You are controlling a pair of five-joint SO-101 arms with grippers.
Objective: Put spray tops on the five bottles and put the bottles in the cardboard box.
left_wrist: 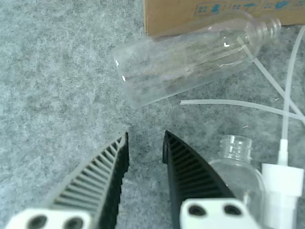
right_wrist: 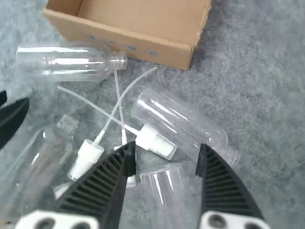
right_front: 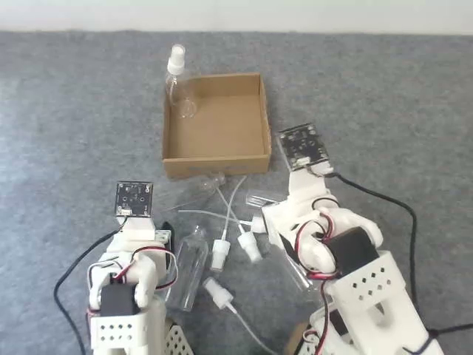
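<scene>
one capped bottle (right_front: 177, 81) stands inside the cardboard box (right_front: 214, 164), at its far left corner. the other bottles and loose spray tops (right_front: 220, 253) lie in front of the box (one open bottle (left_wrist: 190, 57) just beside its front wall). the left gripper (left_wrist: 145, 138) is spread and empty. the right gripper (right_wrist: 166, 148) is spread wide above a lying bottle (right_wrist: 162, 188), gripping nothing.

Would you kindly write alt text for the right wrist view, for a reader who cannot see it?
The right pincer, open, hangs above clear bottles and white spray tops scattered on grey carpet. A cardboard box lies beyond them.
</scene>
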